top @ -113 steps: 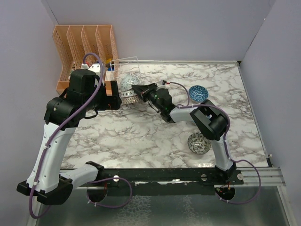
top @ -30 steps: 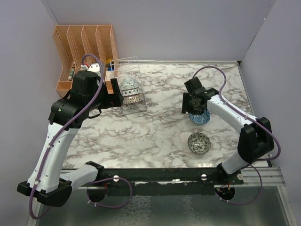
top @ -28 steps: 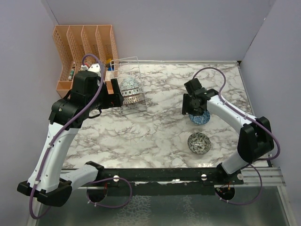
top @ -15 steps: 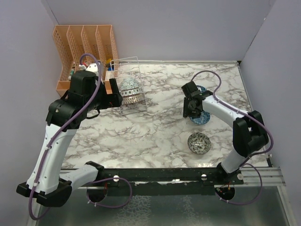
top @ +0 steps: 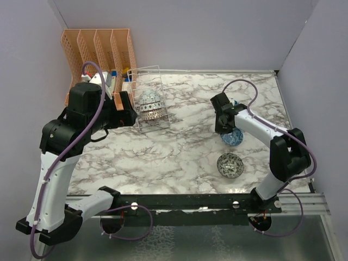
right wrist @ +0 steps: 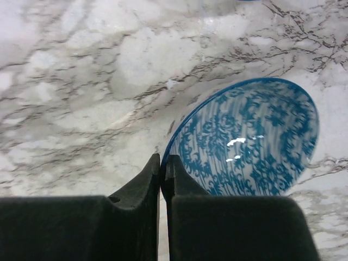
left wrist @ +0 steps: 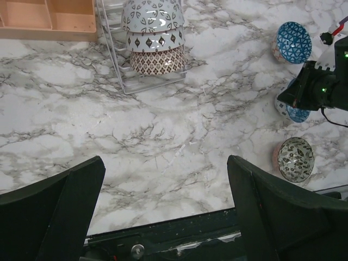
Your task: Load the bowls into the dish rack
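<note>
While the right arm lay extended over the marbled surface (top: 179,152), its claw (right wrist: 163,163) was found closed on the near-left rim of a blue flowered bowl (right wrist: 250,141), with one finger outside the wall and the other inside. That bowl sat right way up, right of centre and well apart from the dish rack (top: 147,76). Whether its base touched the surface could not be confirmed.

A second blue bowl (left wrist: 293,42), with a triangle pattern inside, lay just behind the right arm, toward the back. A dark patterned bowl (top: 230,165) lay nearer the front edge, apart from both blue ones.

The dish rack stood at the back left, just beside a peach file organiser (top: 98,51). Three bowls (left wrist: 155,38) stood on edge in the rack, one behind another, their patterned outer sides turned toward the arms. The frontmost was brown and the two behind it pale with dark motifs.

The left claw (left wrist: 165,174) hung above the surface on the near left side of the rack. Its fingers were spread wide and held nothing.
</note>
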Controlling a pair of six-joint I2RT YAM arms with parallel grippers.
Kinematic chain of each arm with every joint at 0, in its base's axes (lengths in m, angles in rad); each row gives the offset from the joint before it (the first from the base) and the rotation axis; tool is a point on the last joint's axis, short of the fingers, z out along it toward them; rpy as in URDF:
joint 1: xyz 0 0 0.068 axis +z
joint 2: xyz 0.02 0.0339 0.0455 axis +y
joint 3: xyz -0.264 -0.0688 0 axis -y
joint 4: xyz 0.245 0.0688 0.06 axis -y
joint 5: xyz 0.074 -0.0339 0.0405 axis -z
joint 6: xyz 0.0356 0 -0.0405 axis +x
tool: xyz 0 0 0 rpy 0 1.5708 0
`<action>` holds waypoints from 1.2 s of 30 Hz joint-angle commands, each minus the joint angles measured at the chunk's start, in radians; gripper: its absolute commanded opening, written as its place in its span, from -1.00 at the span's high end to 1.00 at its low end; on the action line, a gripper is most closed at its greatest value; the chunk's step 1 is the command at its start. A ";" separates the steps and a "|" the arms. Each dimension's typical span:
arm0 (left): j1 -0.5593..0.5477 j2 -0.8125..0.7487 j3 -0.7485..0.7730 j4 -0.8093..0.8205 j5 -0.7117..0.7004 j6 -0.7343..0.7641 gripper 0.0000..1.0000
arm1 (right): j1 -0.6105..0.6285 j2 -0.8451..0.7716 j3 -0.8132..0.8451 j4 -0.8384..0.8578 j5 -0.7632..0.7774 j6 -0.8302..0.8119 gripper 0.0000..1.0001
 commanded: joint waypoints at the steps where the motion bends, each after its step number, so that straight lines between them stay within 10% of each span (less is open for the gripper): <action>1: -0.006 -0.001 0.099 -0.055 -0.010 0.026 -0.96 | 0.047 -0.119 0.080 0.080 -0.100 0.057 0.98; 12: -0.006 0.033 0.246 -0.113 0.009 0.062 -0.96 | 0.264 -0.258 0.075 0.884 -0.173 0.364 0.98; 22: -0.006 0.032 0.322 -0.164 0.055 0.062 -0.96 | 0.407 0.150 0.317 1.644 0.100 0.361 0.98; 36: -0.006 -0.018 0.314 -0.212 0.103 0.102 -0.96 | 0.531 0.617 0.710 1.921 0.546 0.232 0.98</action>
